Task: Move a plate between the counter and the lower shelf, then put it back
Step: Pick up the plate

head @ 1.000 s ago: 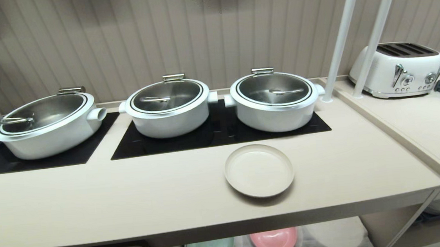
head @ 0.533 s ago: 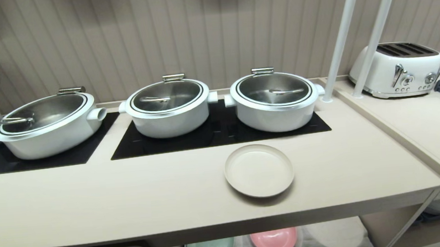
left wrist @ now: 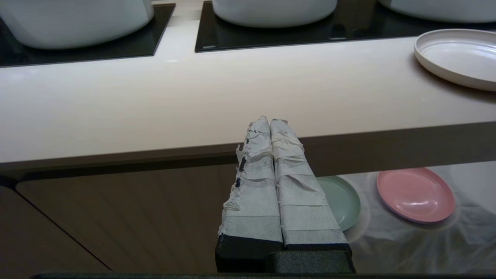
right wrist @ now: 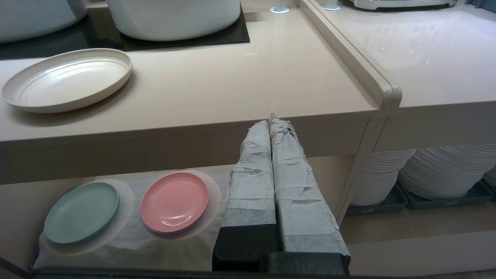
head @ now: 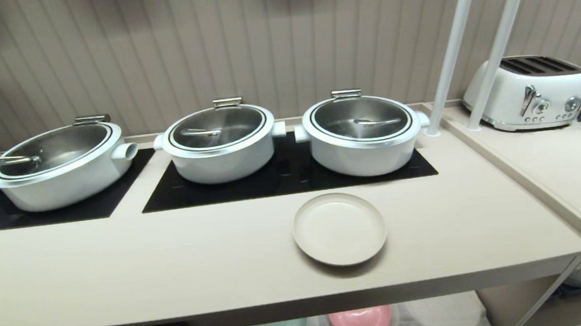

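One plain cream plate (head: 339, 228), low upright rim, seemingly matte, lies on the counter (head: 173, 260)

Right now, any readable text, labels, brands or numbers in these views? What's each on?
None readable.
Toaster: dials and lever only, any markings too small to read.
Pots, plate, counter: plain, no lettering.

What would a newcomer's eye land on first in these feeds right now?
Probably the three white lidded pots in a row on the black hob panels at the back of the counter, with the cream plate lying alone on the bare worktop before the rightmost pot. Next, the pink plate and mint-green plate on the cloth-draped lower shelf beneath.
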Tool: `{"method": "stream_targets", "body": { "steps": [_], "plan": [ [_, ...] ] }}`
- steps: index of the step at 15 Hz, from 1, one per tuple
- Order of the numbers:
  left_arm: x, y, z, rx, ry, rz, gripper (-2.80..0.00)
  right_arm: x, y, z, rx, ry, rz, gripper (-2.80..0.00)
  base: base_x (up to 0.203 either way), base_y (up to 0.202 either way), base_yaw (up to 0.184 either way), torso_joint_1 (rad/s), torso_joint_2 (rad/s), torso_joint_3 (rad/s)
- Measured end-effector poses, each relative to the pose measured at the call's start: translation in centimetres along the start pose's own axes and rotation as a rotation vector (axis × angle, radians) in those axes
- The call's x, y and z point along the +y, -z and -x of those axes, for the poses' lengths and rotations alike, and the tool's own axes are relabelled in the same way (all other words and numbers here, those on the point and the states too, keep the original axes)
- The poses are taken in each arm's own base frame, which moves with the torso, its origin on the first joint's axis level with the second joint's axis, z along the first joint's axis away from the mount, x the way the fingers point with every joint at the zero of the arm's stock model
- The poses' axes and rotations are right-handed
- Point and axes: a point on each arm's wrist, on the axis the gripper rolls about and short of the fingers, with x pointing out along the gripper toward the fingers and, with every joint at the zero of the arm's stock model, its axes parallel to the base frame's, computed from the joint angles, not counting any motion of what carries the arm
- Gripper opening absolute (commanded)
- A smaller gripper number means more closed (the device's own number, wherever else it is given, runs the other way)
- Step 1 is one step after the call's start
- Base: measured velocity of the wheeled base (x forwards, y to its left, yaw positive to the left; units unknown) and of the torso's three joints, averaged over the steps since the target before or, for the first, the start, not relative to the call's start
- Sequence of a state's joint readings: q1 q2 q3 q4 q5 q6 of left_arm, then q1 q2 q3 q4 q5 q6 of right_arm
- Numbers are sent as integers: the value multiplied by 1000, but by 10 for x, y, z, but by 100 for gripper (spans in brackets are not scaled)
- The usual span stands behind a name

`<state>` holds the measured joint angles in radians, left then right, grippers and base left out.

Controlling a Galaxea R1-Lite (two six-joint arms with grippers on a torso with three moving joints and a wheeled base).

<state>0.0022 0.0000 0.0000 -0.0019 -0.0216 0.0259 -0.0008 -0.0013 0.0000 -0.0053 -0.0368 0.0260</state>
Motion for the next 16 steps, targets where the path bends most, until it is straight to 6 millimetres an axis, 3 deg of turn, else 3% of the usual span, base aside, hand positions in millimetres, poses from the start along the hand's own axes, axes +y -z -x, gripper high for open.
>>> {"method": "stream_targets", "body": {
  "steps": [16],
  "plan": [
    [0, 0, 0, 1, 1, 0, -280, 0, 0, 0, 0, 0, 0, -280, 0, -192, 1, 2, 3, 2]
  ]
}}
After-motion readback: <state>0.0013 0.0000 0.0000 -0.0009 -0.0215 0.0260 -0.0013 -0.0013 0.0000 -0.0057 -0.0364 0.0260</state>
